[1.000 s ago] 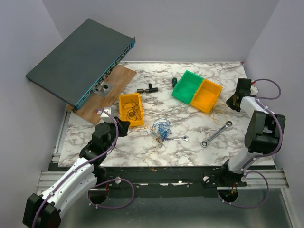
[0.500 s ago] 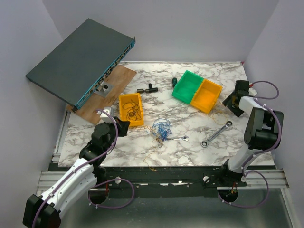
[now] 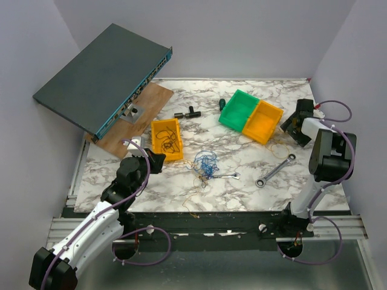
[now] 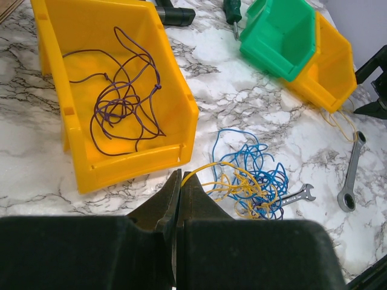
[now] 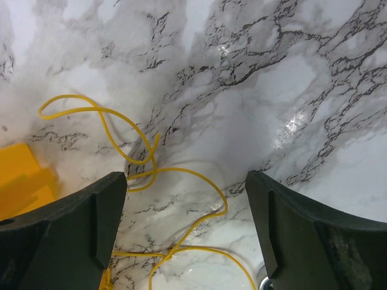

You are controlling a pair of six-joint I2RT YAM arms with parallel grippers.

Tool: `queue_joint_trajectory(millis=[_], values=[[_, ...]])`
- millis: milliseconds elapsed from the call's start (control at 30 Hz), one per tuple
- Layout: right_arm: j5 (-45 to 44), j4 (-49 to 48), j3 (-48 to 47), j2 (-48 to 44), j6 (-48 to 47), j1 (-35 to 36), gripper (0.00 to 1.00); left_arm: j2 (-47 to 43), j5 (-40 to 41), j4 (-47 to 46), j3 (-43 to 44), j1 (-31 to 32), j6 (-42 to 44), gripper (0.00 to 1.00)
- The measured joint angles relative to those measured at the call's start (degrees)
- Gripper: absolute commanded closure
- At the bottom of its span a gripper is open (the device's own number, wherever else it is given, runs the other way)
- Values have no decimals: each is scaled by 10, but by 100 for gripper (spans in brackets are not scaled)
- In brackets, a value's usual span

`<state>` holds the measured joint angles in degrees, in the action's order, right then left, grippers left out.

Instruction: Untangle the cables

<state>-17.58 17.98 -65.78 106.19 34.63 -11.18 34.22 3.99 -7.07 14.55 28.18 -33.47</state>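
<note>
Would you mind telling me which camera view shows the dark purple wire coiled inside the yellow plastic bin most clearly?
The left wrist view: the dark purple wire lies close, its loops distinct. The top external view shows a tiny squiggle; the right wrist view misses it.

grey-veined white marble table, yellow bin, green bin, blue and yellow cables, dark purple cable

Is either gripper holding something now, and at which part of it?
The left gripper, jaws shut, seems to pinch a yellow cable at its end. The right gripper, open, holds nothing.
</note>
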Motion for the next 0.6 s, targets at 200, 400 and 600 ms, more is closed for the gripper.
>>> queue_joint_trajectory(millis=[200,400,600], values=[[-5,0,8,-12,52,0,3,0,0,0,0,0,0,100],[-16,57,-43,21,100,4,12,0,0,0,0,0,0,100],[-54,70,-49,32,115,19,35,-2,0,2,0,0,0,100]])
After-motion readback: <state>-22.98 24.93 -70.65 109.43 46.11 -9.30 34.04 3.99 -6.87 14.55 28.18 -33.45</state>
